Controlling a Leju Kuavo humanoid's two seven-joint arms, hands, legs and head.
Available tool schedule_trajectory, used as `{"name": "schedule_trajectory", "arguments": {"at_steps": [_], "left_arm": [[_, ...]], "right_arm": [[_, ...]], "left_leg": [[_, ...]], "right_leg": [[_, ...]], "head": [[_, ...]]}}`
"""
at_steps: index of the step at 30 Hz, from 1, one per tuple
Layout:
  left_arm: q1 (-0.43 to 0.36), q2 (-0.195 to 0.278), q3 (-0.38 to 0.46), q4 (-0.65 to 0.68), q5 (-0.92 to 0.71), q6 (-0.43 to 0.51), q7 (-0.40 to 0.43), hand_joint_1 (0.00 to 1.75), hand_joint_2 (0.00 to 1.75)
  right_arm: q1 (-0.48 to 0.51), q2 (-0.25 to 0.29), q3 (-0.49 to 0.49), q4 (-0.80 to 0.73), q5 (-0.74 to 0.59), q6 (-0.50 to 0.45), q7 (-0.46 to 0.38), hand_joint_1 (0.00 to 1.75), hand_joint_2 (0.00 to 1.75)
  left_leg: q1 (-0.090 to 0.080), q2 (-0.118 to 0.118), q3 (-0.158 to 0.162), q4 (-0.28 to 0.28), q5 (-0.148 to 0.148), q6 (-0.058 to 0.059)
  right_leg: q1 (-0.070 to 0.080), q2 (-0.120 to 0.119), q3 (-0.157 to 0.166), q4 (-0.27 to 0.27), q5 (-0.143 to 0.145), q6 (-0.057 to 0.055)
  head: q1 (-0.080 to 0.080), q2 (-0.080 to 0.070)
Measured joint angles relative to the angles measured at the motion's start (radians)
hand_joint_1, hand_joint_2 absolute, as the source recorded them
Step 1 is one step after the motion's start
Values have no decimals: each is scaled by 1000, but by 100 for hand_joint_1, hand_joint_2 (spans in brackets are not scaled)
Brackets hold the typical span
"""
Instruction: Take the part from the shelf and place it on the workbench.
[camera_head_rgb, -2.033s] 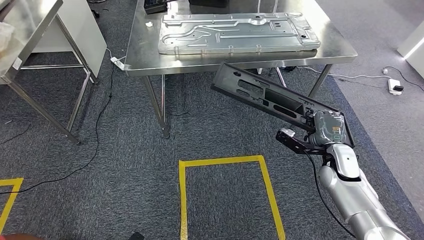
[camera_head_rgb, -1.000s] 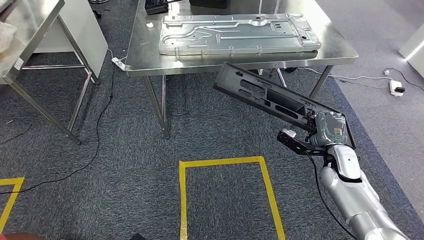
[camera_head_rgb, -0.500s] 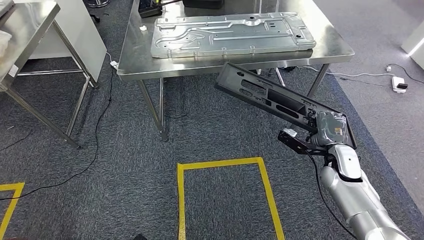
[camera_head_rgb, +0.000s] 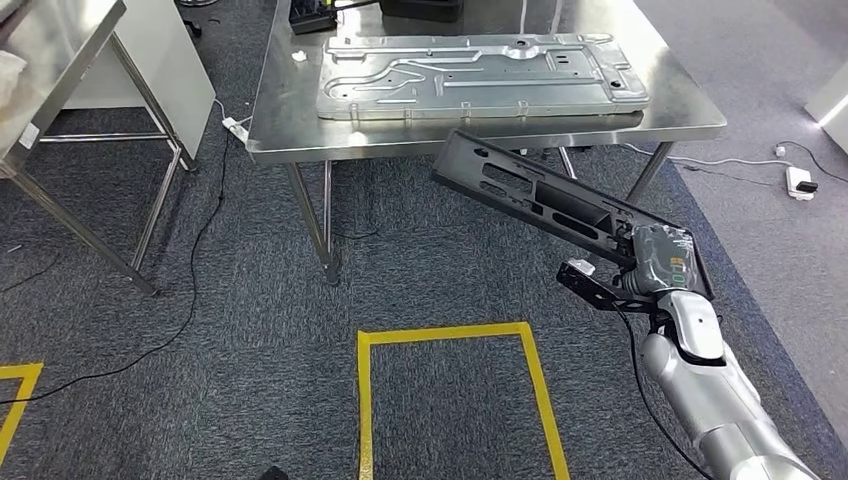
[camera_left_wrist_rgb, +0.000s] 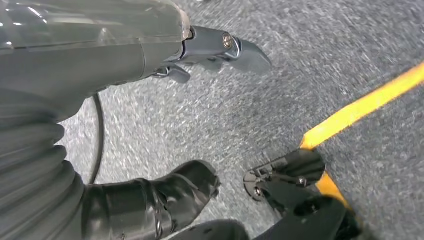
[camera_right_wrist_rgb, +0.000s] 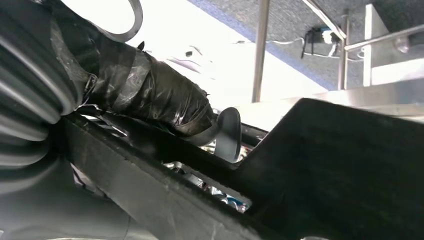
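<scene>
carry step in hand: right hand (camera_head_rgb: 660, 262) grips one end of the long black plastic part (camera_head_rgb: 545, 203) at centre right, short of the steel workbench (camera_head_rgb: 690, 105) at top; next, lift it over the edge beside the stamped metal panel (camera_head_rgb: 480, 75); left hand (camera_left_wrist_rgb: 150, 75) hangs empty, fingers apart.

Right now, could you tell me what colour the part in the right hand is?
Black; the part shows best in the head view.
</scene>
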Motion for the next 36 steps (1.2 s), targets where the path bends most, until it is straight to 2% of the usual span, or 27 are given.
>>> {"name": "schedule_trajectory", "arguments": {"at_steps": [1, 2, 4, 6, 7, 9, 11, 12, 13, 15, 16, 17, 19, 22, 23, 24, 26, 27, 28, 29, 30, 31, 32, 33, 36], "left_arm": [[-1, 0, 0, 0, 0, -1, 0, 0, 175], [-3, -1, 0, 0, -1, -1, 0, 0, 175], [-5, -1, 0, 0, -3, -3, 0, 0, 175], [-5, 0, 0, 0, -3, -4, 0, 0, 175], [-5, 1, 0, 0, -4, -4, 0, 0, 175], [-6, 1, 0, 0, -4, -4, -1, 0, 175], [-5, 1, 0, 0, -4, -5, -1, 0, 175], [-3, 1, 0, 0, -4, -5, -1, 0, 175], [-2, 1, 0, 0, -4, -4, -1, 0, 175], [-1, 2, 0, 0, -4, -4, -1, 0, 175], [-1, 3, 0, 0, -4, -4, -1, 0, 175], [-2, 4, 0, 0, -4, -4, -1, 0, 175], [-4, 6, 0, 0, -4, -4, -1, 0, 175], [-4, 5, -1, 0, -4, -4, -1, 0, 175], [-3, 5, -1, 0, -4, -4, -1, 0, 175], [-3, 5, -1, 0, -4, -4, -2, 0, 175], [-3, 5, -1, 0, -4, -4, -2, 0, 175], [-2, 5, -1, 0, -4, -4, -2, 0, 175], [-1, 4, -1, 0, -4, -3, -2, 0, 175], [0, 4, -1, 0, -4, -4, -2, 0, 175], [1, 3, -1, 0, -4, -4, -2, 0, 175], [2, 2, -1, 0, -4, -4, -2, 0, 175], [1, 2, -1, 0, -4, -4, -2, 0, 175], [0, 1, -1, 0, -4, -4, -2, 0, 175], [-1, 2, -1, 0, -3, -4, -2, 0, 175]], "right_arm": [[-2, 0, 0, 0, 0, 0, 0, 175, 175], [-4, 0, -1, 1, 0, 0, -1, 175, 175], [-5, 0, -1, 3, 0, 0, -1, 175, 175], [-4, 0, -3, 4, 0, 0, -1, 175, 175], [-4, 0, -3, 5, 0, 0, -1, 175, 175], [-5, 0, -4, 5, 0, 0, -2, 175, 175], [-4, 0, -3, 5, 0, 0, -2, 175, 175], [-3, 1, -3, 6, 0, 0, -2, 175, 175], [-2, 1, -3, 6, 0, 0, -2, 175, 175], [-1, 1, -4, 6, 0, -1, -2, 175, 175], [-2, 1, -4, 6, 0, -1, -2, 175, 175], [-2, 1, -4, 6, 0, -1, -3, 175, 175], [-3, 1, -4, 6, 0, -1, -3, 175, 175], [-2, 1, -6, 5, 0, -1, -4, 175, 175], [-3, 0, -7, 5, 0, -1, -4, 175, 175], [-3, 0, -7, 5, 0, -1, -4, 175, 175], [-1, -1, -8, 6, 0, -1, -4, 175, 175], [2, -1, -8, 7, 0, -1, -4, 175, 175], [4, -1, -8, 8, 0, -1, -4, 175, 175], [6, -1, -8, 9, 0, -1, -4, 175, 175], [6, -1, -8, 10, 0, -1, -4, 175, 175], [6, -1, -8, 10, 0, -1, -4, 175, 175], [5, 0, -7, 10, 0, -1, -4, 175, 175], [4, 0, -7, 11, 0, 0, -4, 175, 175], [6, 1, -7, 12, 2, 0, -1, 175, 175]], "left_leg": [[-2, 0, 1, 7, -8, -5], [-3, -1, 1, 12, -14, -10], [-7, -1, -1, 17, -21, -20], [-6, 0, -1, 21, -31, -30], [-5, 1, -8, 42, -43, -35], [-2, 2, -57, 143, -87, -44], [1, 2, -134, 271, -124, -49], [1, 2, -158, 300, -120, -49], [1, 2, -163, 291, -94, -47], [-2, 2, -123, 169, -6, -35], [-5, 2, -95, 104, 25, -28], [-8, 2, -72, 54, 41, -22], [-13, 3, -55, 24, 35, -15], [-6, 4, -35, -4, 37, -4], [-3, 4, -26, -14, 37, 1], [-1, 5, -18, -20, 36, 4], [-1, 4, -9, -21, 27, 8], [-1, 4, -2, -20, 21, 9], [-1, 3, 5, -19, 14, 8], [-1, 2, 15, -17, 6, 6], [0, 1, 25, -14, -4, 2], [-1, 1, 31, -11, -14, -2], [-2, 1, 34, -5, -24, -8], [-3, 0, 34, -1, -30, -14], [-4, 1, 33, 2, -42, -28]], "right_leg": [[2, 0, 23, -54, 23, -3], [4, 0, 38, -87, 30, -8], [8, 2, 47, -102, 18, -21], [5, 4, 53, -106, 14, -34], [3, 4, 59, -109, 11, -40], [3, 3, 72, -113, 4, -52], [5, 3, 82, -114, -5, -58], [6, 3, 88, -114, -9, -59], [7, 5, 95, -113, -15, -58], [8, 6, 113, -114, -27, -56], [9, 7, 121, -116, -33, -53], [10, 7, 126, -117, -37, -49], [10, 7, 130, -122, -40, -39], [12, 4, 132, -117, -52, -24], [13, 3, 117, -84, -68, -21], [11, 3, 88, -32, -90, -20], [10, 3, 5, 100, -129, -15], [8, 3, -27, 140, -129, -12], [6, 3, -43, 145, -108, -10], [4, 2, -37, 108, -68, -9], [2, 1, -16, 40, -18, -9], [1, -2, 8, -22, 19, -10], [2, -2, 29, -75, 39, -12], [4, -2, 41, -103, 44, -17], [7, 3, 47, -109, 28, -35]], "head": [[0, 0], [0, 0], [0, 0], [0, 0], [-1, 0], [-1, 0], [-1, 0], [-1, 0], [-1, 0], [0, 0], [0, 0], [0, 0], [0, 0], [1, 0], [1, 0], [2, 0], [2, 0], [2, 0], [2, 0], [2, 0], [2, 0], [2, 0], [2, 0], [2, 0], [1, 0]]}}
